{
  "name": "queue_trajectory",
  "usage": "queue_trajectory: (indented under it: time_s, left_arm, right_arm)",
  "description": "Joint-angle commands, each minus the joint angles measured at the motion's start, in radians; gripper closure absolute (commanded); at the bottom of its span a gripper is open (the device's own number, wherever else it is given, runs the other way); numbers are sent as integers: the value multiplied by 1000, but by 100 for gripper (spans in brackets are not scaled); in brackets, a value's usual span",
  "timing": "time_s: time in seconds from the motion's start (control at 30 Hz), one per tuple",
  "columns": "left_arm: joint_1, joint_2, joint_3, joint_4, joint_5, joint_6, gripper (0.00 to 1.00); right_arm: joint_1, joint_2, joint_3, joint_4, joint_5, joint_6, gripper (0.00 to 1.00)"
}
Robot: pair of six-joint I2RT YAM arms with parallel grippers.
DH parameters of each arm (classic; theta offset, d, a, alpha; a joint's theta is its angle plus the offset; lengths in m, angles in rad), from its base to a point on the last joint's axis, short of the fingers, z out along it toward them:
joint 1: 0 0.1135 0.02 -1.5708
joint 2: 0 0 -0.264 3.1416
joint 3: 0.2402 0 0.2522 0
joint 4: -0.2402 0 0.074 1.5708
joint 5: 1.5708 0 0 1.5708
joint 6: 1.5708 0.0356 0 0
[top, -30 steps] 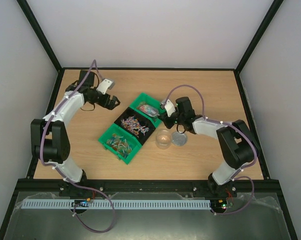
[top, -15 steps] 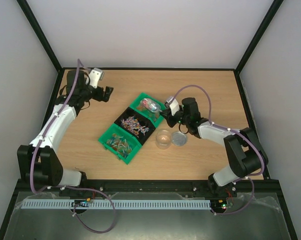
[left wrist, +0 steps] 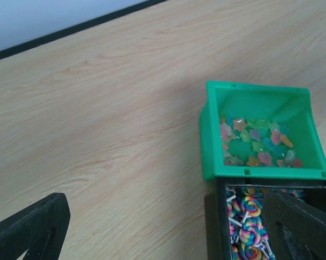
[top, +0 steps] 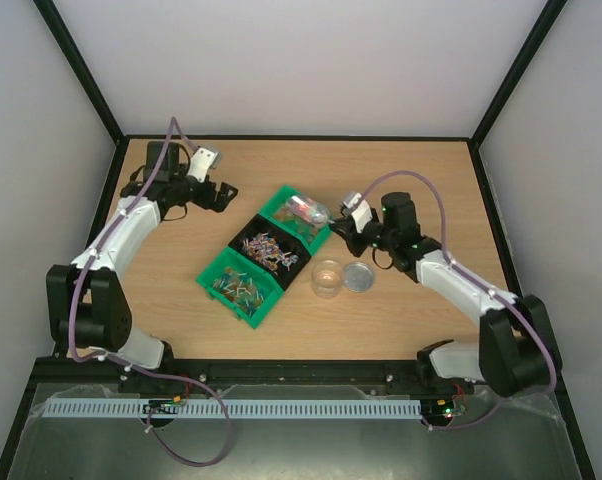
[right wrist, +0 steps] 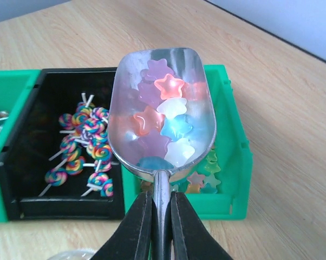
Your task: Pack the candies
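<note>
My right gripper (right wrist: 161, 227) is shut on the handle of a metal scoop (right wrist: 152, 70). The scoop holds several star-shaped candies (right wrist: 168, 111) in pink, white, blue and purple. It hovers over the far green bin (right wrist: 236, 162), which holds more star candies (left wrist: 258, 143). In the top view the scoop (top: 307, 210) sits over that bin (top: 279, 203), with the right gripper (top: 343, 226) to its right. My left gripper (top: 224, 197) is open and empty over bare table left of the bins; in its wrist view (left wrist: 163, 216) both fingers (left wrist: 33, 227) stand wide apart.
A black bin (top: 269, 247) of swirl lollipops (right wrist: 84, 146) sits in the middle, with a near green bin (top: 239, 285) of mixed sweets beside it. A clear round jar (top: 327, 277) and its silver lid (top: 359, 277) stand right of the bins.
The left gripper swung back toward the far left corner, then returned toward the bins. The right arm drew back to the right, and the loaded scoop shifted slightly right over the far green bin.
</note>
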Motion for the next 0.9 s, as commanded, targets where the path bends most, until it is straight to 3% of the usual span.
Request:
queue_trajectory:
  time_s: [0.0,0.27,0.57,0.87]
  left_arm:
    - [-14,26,2,-64,55,62,1]
    - [-36,45,-21,-39,53,76,0]
    - [-47,56,-23,-28,53,95,1]
    - [-49,87,-10,-17,76,111,1]
  right_arm:
    - [-32,-137,12,-249,-80,-117,99]
    - [-64,-358,-35,-552,-74,-257,99]
    - [-65,-534,-79,-700,-6,-244,99]
    - [-64,-608,-52,-872,42,-312,99]
